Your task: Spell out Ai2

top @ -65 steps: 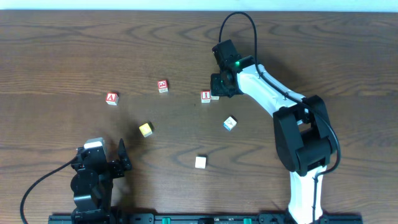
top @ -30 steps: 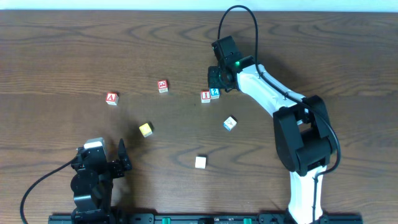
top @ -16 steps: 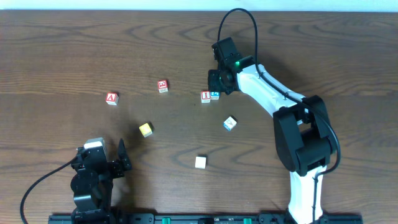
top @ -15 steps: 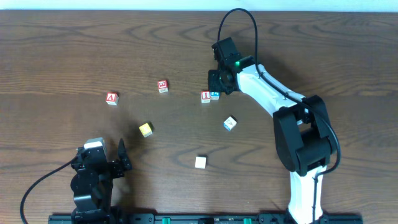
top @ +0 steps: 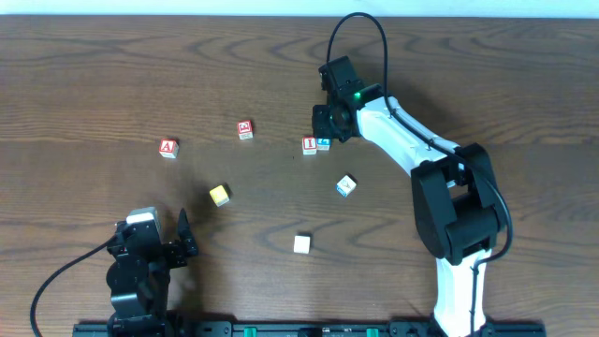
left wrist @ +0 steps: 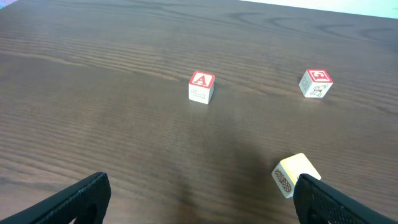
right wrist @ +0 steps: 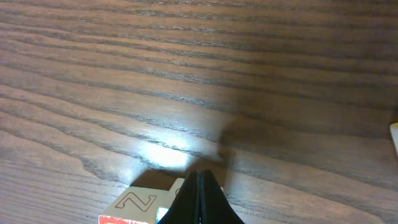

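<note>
Overhead, the right claw (top: 328, 129) was pinched fully shut with nothing between its jaws. Its tips sat just behind the blue "2" cube (top: 323, 142); contact could not be told. In the wrist view the closed fingertips (right wrist: 200, 186) hung over that cube's near edge, the mark on the "I" cube's side just to their left.

- "2" cube flush against the "I" cube (top: 309, 145), which lay one place further out from the right claw, toward the robot's left.
- "A" cube (top: 168, 148) well apart from the right claw, far off to its left, with the red cube bearing another mark (top: 244, 129) between.
- Left claw (top: 152, 236) spread wide and empty. "A" cube (left wrist: 201, 86) lay straight ahead of it, centred between the jaws and roughly square to them. Being a cube, it has no long axis to favour.
- Yellow cube (left wrist: 291, 175) sat nearer, by the left claw's right jaw.

Judgement: "I" and "2" look placed. The "A" cube remains, and the left arm is plainly the nearer. It belongs against the "I" cube's far side from the right claw.
</note>
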You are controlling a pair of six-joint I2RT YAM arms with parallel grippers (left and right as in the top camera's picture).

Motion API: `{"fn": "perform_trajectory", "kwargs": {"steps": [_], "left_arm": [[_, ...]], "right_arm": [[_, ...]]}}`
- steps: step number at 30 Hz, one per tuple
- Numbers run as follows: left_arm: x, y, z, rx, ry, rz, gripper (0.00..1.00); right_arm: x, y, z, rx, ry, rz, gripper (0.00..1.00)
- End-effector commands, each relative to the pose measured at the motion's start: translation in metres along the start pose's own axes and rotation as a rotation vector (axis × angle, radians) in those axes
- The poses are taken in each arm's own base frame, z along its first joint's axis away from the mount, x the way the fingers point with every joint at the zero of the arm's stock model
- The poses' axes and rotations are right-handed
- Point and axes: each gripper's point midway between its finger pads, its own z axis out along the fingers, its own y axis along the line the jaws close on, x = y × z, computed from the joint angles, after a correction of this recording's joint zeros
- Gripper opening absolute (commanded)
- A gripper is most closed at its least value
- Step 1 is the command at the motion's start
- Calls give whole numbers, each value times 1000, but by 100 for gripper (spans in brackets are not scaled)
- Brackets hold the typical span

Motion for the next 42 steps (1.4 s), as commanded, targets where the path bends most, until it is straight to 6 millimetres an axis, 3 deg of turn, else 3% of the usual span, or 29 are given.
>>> {"fn": "perform_trajectory", "kwargs": {"steps": [1, 12, 18, 24, 25, 28, 29, 34, 36, 42], "left_arm": [[7, 0, 2, -2, 14, 19, 95], [7, 0, 2, -2, 14, 19, 95], [7, 0, 2, -2, 14, 19, 95], [7, 0, 2, -2, 14, 18, 95], [7, 0, 2, -2, 14, 19, 95], [7, 0, 2, -2, 14, 19, 95], [7, 0, 2, -2, 14, 19, 95], [7, 0, 2, -2, 14, 19, 95], [7, 0, 3, -2, 14, 18, 95], [7, 0, 3, -2, 14, 19, 95]], "right_arm": [[9, -1, 8, -1, 31, -20, 2], [10, 2, 8, -2, 33, -29, 2], [-2, 2, 8, -14, -10, -23, 1], [-18, -23, -6, 47, -58, 49, 2], [-22, -26, -14, 56, -73, 55, 15], [-38, -32, -52, 92, -151, 40, 32], [-43, -33, -67, 104, -179, 25, 50], [-53, -28, -164, 120, -324, -14, 74], [-46, -26, -198, 108, -355, -14, 98], [2, -34, -304, 79, -429, -13, 99]]}}
